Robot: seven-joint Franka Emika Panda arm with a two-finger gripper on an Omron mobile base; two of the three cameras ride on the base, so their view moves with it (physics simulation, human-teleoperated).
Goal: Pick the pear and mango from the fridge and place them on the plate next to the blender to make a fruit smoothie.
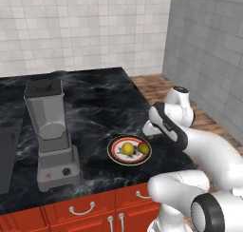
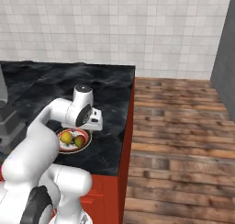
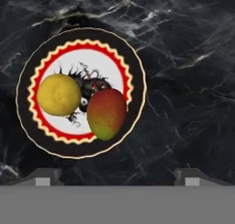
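Claw (image 3: pixel 114 177) hangs above the black marble counter (image 1: pixel 95 102) with its jaws spread wide, grasping nothing and touching nothing. One pear (image 3: pixel 58 94) and one mango (image 3: pixel 107 114) lie just beside each other on the single plate (image 3: pixel 133 67), which sits near the one blender (image 1: pixel 50 131)

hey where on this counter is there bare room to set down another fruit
Bare black counter lies behind the plate toward the tiled wall, and between plate and blender. The plate itself still has room: pear and mango cover only part of its white centre.
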